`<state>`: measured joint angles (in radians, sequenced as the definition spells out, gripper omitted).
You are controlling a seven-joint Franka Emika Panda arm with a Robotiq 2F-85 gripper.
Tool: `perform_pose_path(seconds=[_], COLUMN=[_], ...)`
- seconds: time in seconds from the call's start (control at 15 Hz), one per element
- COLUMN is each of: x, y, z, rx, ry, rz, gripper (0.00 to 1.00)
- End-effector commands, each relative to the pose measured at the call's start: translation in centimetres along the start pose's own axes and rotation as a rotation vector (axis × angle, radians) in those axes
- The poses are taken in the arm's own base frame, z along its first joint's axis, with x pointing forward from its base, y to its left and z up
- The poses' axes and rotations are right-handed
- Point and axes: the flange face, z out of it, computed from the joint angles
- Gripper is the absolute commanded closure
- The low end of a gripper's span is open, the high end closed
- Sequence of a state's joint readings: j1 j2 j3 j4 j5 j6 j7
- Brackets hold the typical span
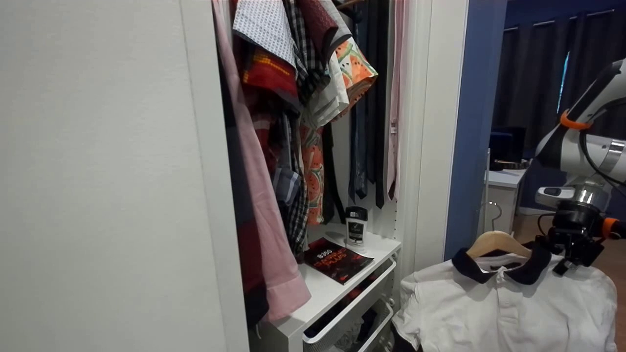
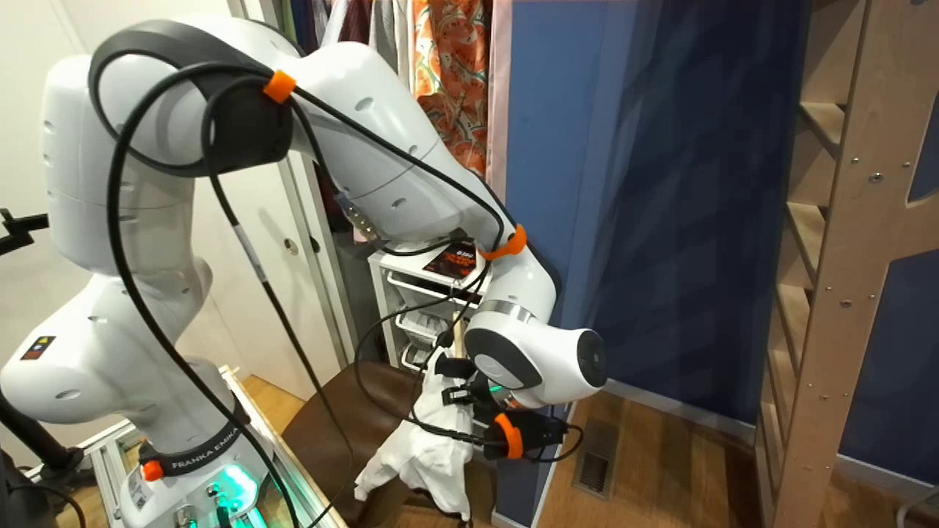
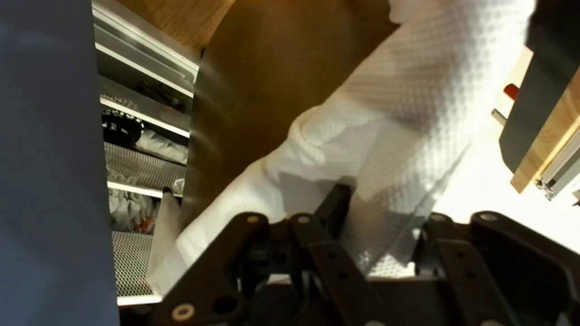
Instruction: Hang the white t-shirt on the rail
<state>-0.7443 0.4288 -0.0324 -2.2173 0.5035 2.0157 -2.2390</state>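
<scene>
Your gripper (image 3: pixel 378 226) appears to be pinching the shirt (image 1: pixel 508 313) at one shoulder: white cloth lies between the fingers (image 3: pixel 335 203) in the wrist view, though the exact contact is hidden. The shirt is in the air outside the wardrobe (image 1: pixel 415 146), lower than most of the clothes (image 1: pixel 308 44) hung inside.

From the gripper, the collar (image 1: pixel 469 266) and wooden hanger (image 1: pixel 496 240) lie on the wardrobe side, and the body of the shirt drapes below. The hanger's long axis runs roughly level, from the gripper toward the wardrobe; its hook (image 1: pixel 500 210) points up and stands free. Your coming move turns on that hook. The rail is out of sight, probably above, so you would likely need to lift well up, then in, and set the hook across it. Held off-centre, the hanger could tilt.

In the wardrobe hang a pink garment (image 1: pixel 266 215), a watermelon-print one (image 1: pixel 314 171) and dark ties (image 1: pixel 380 146). Below, a white unit (image 1: pixel 323 293) bears a booklet (image 1: pixel 337 259) and a deodorant (image 1: pixel 356 227). Its mesh drawers (image 3: pixel 140 158) hold a dark spotted item (image 3: pixel 118 128) and pale bundles (image 3: pixel 163 147), too crumpled to name.
</scene>
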Motion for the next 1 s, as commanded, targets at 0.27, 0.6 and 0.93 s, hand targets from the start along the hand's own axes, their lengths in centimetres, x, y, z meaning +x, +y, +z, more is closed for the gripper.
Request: perform_pose_path(seconds=[0.27, 0.6, 0.93], x=[2.1, 3.9, 6.8], y=[-3.5, -5.1, -6.2], z=[-2.5, -3.1, -3.5], rx=[0.045, 0.111, 0.142], ry=[0.128, 0.234, 0.322], rz=[-0.118, -0.098, -0.055], gripper=[0.96, 0.96, 0.96])
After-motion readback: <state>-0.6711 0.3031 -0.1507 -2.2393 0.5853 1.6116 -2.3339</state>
